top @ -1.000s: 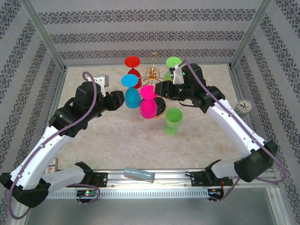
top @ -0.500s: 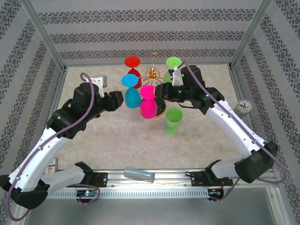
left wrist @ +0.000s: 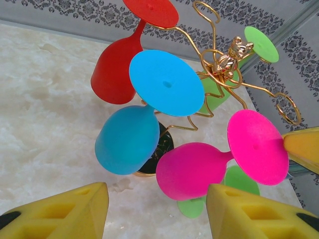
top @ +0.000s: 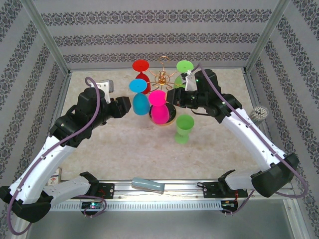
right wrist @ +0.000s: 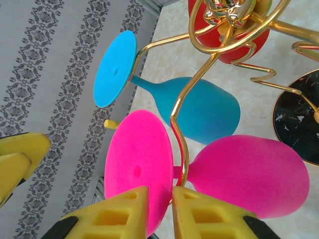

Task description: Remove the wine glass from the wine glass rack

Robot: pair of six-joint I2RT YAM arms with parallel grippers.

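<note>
Right gripper [right wrist: 160, 195], arm stretched toward the rack [right wrist: 224, 15], has jaws nearly closed astride the foot of the pink wine glass [right wrist: 244, 174].

No text, label, brand mark or number can be read anywhere. The wine glass rack [top: 162, 77] and the wine glasses [top: 158, 113] have plain, unmarked surfaces. The walls [top: 149, 40] bear only an ornamental stripe pattern, with no letters in it.

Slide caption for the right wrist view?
Right gripper, jaws narrowly apart, straddles foot of pink wine glass on gold rack.
</note>
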